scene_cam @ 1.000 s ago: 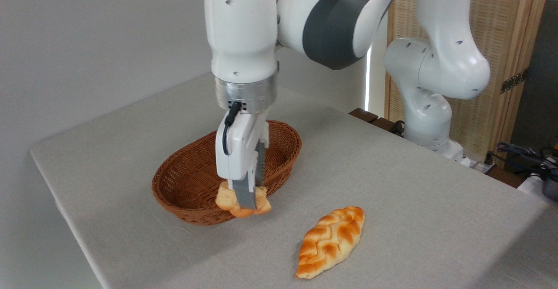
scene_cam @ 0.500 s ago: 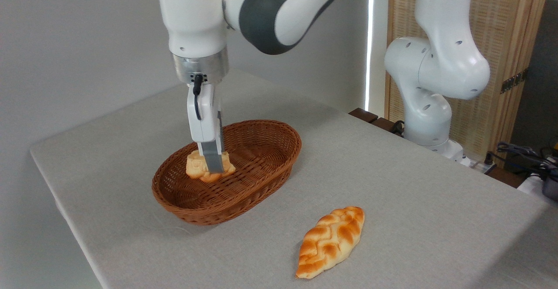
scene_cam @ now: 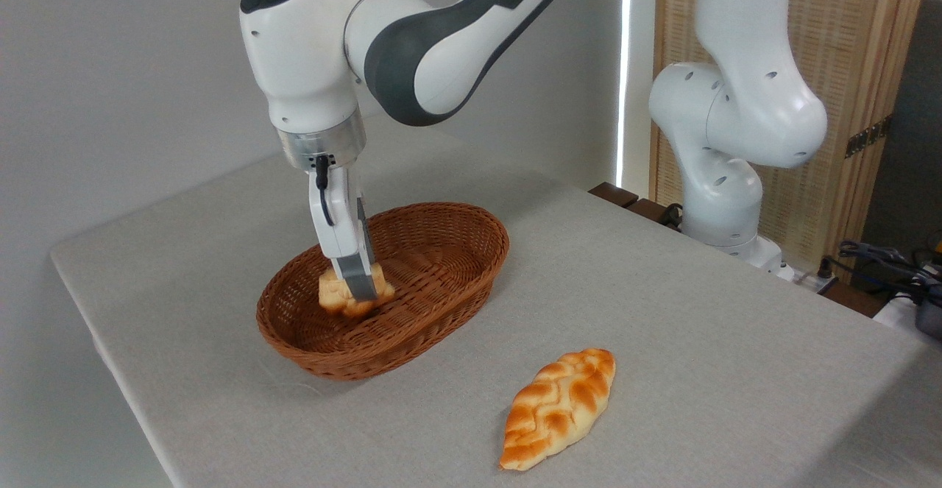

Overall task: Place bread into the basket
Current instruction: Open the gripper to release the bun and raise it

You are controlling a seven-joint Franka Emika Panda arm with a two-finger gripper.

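1. Bread [scene_cam: 335,296] hangs low inside the basket [scene_cam: 471,249], near its left end, likely so release drops it barely at all.
2. Gripper [scene_cam: 358,291] is opening around the bun, tilted slightly.
3. Braided loaf [scene_cam: 557,408] lies apart on the counter [scene_cam: 699,341].
4. No readable writing anywhere.

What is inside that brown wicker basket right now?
Inside the basket is one small pale bun, low over its woven floor, with the gripper opening around it. The near finger covers the bun's middle, and whether it touches the floor is hidden.
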